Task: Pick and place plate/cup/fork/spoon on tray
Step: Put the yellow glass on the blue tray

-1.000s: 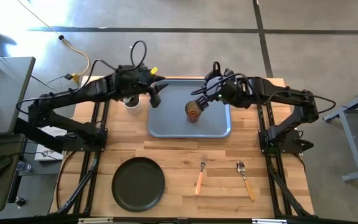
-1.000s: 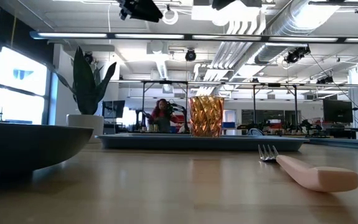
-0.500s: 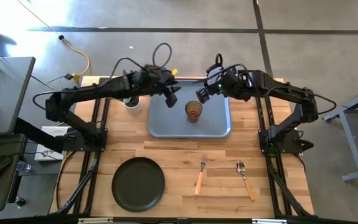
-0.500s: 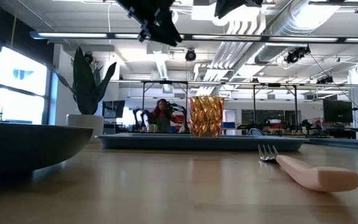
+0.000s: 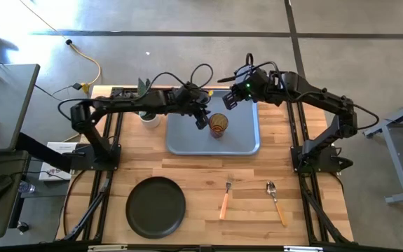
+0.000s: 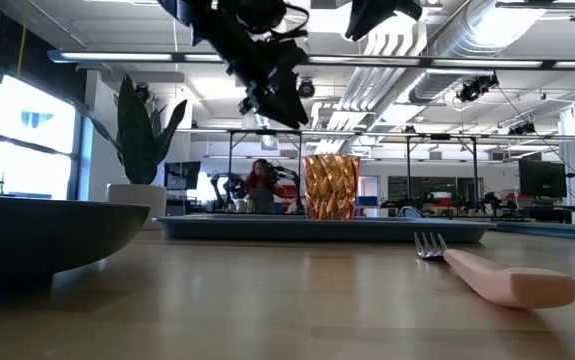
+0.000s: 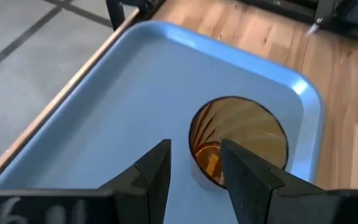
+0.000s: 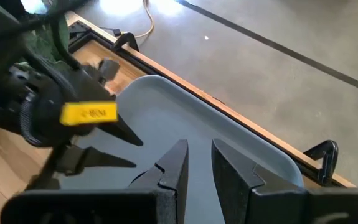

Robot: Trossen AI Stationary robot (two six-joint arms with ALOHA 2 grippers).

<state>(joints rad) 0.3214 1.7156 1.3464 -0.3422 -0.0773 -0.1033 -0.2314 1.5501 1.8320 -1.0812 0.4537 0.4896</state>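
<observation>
The amber cup [image 5: 219, 124] stands upright on its base on the blue-grey tray [image 5: 243, 136], near the tray's middle. My left gripper [image 5: 202, 120] is open and hovers above the tray just left of the cup; the left wrist view shows the cup's rim [image 7: 238, 140] past its fingers. In the low view it [image 6: 275, 98] hangs above the cup [image 6: 331, 186]. My right gripper [image 5: 229, 99] is open with a narrow gap and empty, high over the tray's far edge. The dark plate [image 5: 155, 206], fork [image 5: 224, 199] and spoon [image 5: 275, 201] lie on the table near the front.
A white pot with a green plant [image 6: 139, 140] stands left of the tray, under my left arm. The tray's near right part [image 5: 247, 143] is bare. Bare wood [image 5: 187, 164] lies between the tray and the tableware at the front.
My left gripper has gone toward the table's right edge, across the tray toward the cup, and has come down. My right gripper has drawn back from the cup toward the table's far edge. The cup has stayed where it was.
</observation>
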